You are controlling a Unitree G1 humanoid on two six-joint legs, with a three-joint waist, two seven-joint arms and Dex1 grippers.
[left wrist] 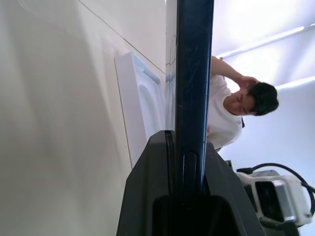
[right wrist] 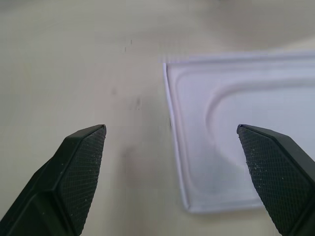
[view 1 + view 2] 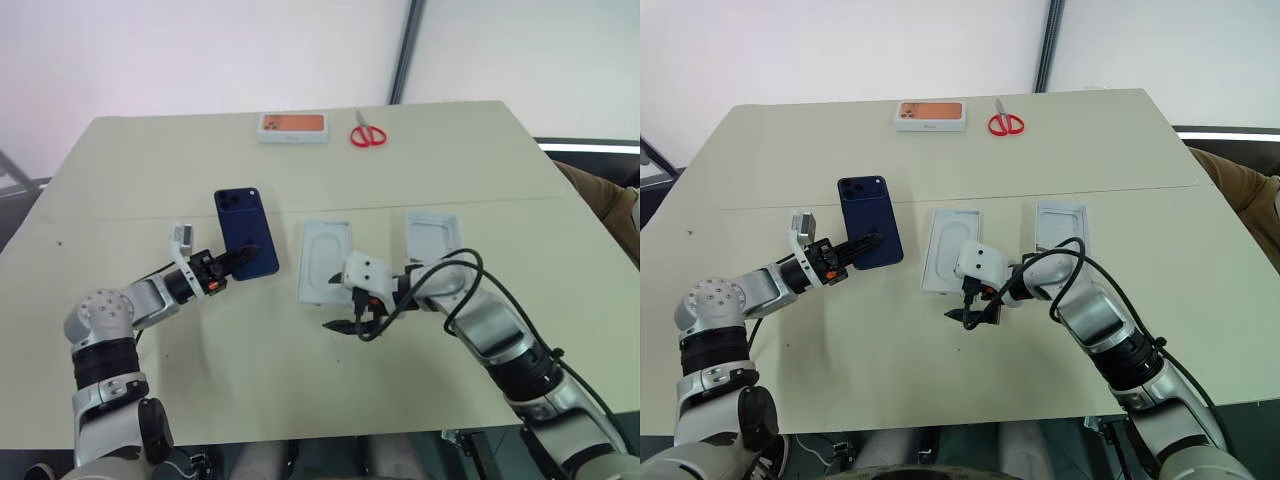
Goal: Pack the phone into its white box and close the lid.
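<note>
My left gripper (image 3: 238, 260) is shut on the lower edge of the dark blue phone (image 3: 245, 230) and holds it above the table, its back with the camera cluster facing up. In the left wrist view the phone (image 1: 194, 73) stands edge-on between the fingers. Two shallow white trays lie to its right: one with a rounded inset (image 3: 325, 262), and a greyer one (image 3: 433, 238) partly behind my right arm. I cannot tell which is the white box and which the lid. My right gripper (image 3: 345, 327) is open and empty over the near corner of the inset tray (image 2: 231, 142).
An orange-topped white box (image 3: 293, 126) and red scissors (image 3: 367, 134) lie at the table's far edge. A person (image 1: 231, 108) shows beyond the table in the left wrist view. A brown sleeve (image 3: 610, 200) is at the right edge.
</note>
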